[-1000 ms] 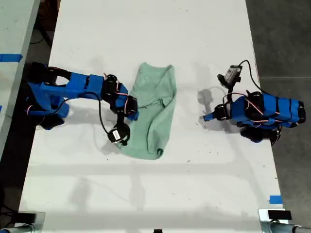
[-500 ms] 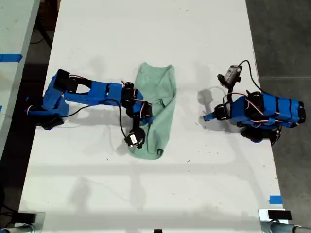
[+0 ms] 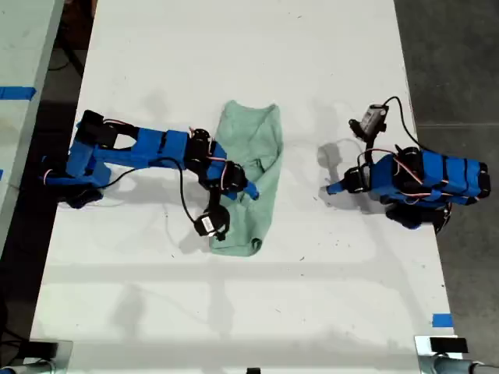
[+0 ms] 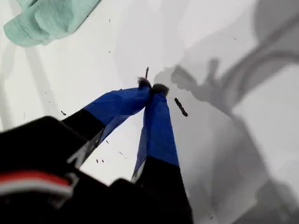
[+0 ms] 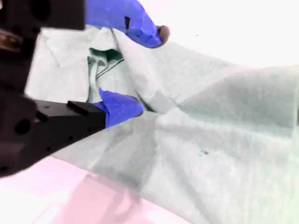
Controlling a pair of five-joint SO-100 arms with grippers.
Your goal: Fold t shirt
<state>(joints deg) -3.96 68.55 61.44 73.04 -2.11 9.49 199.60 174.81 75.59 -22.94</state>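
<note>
The t shirt [image 3: 251, 181] lies on the white table [image 3: 234, 54], near the middle of the exterior view, folded into a long narrow strip. Its broader end points toward the top of that view and its rounded end toward the bottom.

My second gripper [image 3: 248, 189] reaches in from the exterior view's left and sits over the cloth, about midway along its length. In the second wrist view the blue fingertips [image 5: 122, 106] stand apart — both are held above the fabric [image 5: 219, 121], with a ridge of cloth showing between them. The jaws are spread, not clamped on the ridge.

My first gripper [image 3: 333, 188] rests at the exterior view's right, well apart from the shirt, its arm folded back on itself. In the first wrist view its blue tips [image 4: 152, 88] meet over bare table — together, holding nothing. A corner of the green cloth [image 4: 44, 18] shows far off.
</note>
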